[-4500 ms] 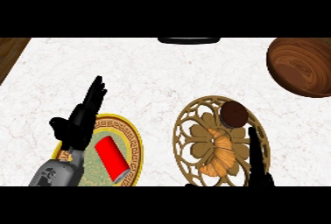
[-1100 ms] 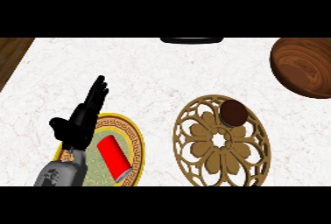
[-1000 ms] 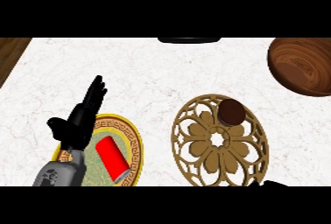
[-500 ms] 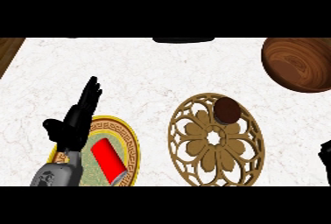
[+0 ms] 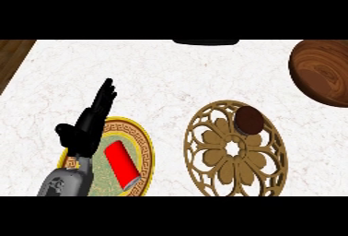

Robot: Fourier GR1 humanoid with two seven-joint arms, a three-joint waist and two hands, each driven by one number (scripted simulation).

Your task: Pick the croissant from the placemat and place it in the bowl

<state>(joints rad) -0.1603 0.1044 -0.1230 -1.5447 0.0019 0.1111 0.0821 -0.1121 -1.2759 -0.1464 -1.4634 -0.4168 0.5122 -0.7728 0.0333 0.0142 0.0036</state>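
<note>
A small dark brown round object [image 5: 249, 119] lies on the upper right part of the round tan cut-out placemat [image 5: 234, 150]. The brown wooden bowl [image 5: 325, 71] stands at the upper right, partly cut off by the view's edge. My left hand [image 5: 88, 127] rests open with fingers up at the lower left, over the edge of a gold-rimmed plate. My right hand does not show in the head view.
A gold-rimmed green plate [image 5: 142, 147] at the lower left carries a red can [image 5: 120, 161]. A dark object [image 5: 205, 42] sits at the counter's far edge. Dark wood [image 5: 12, 55] shows past the counter's upper left corner.
The right hand, near the placemat earlier and a sliver at the right edge half a second ago, has left the view. The scene has shifted slightly in the view. The left hand is unchanged.
</note>
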